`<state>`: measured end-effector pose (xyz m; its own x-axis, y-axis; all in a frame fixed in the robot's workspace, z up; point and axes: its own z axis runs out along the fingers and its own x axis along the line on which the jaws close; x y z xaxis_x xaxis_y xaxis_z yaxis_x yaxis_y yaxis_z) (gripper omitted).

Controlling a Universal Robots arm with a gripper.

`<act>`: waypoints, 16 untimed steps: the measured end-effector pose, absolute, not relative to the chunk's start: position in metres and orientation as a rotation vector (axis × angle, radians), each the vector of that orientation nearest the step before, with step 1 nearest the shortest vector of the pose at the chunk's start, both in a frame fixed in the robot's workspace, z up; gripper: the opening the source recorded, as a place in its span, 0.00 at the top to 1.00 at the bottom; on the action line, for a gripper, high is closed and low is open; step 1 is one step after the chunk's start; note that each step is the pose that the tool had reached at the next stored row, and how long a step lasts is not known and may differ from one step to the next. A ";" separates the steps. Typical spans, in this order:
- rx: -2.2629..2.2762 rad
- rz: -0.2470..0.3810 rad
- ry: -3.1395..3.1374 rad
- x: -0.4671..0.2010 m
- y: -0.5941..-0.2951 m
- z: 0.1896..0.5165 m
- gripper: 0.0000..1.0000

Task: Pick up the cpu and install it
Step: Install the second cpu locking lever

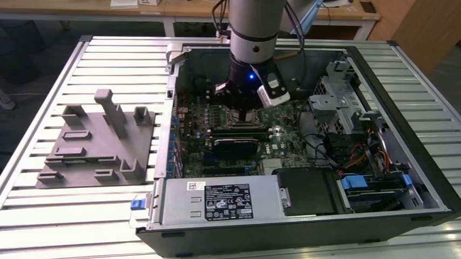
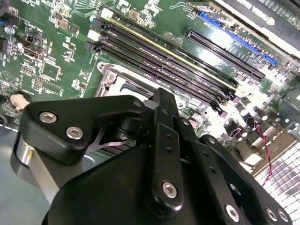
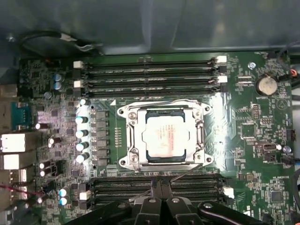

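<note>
Cpu [image 3: 164, 135], silvery top up, lies flat inside the metal-framed socket [image 3: 127, 136] on the green motherboard [image 3: 262, 183], with black memory slots [image 3: 150, 70] in rows along two opposite sides of the socket. In the exterior view the arm [image 1: 253, 27] reaches down into the open computer case [image 1: 403, 178], its gripper [image 1: 243, 113] low over the board near the socket. In the first wrist view the black jaws stand apart from the cpu and hold nothing; they are closed. On the table [image 1: 43, 216], at the exterior view's left of the case, sits a grey fixture [image 1: 97, 143] with upright posts.
</note>
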<state>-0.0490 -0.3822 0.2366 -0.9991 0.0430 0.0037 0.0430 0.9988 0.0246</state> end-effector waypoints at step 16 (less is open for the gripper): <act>-0.039 -0.056 -3.150 -0.066 -0.388 0.228 0.89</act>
<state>-0.0662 -0.3879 0.2282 -0.9996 0.0252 -0.0092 0.0249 0.9990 0.0359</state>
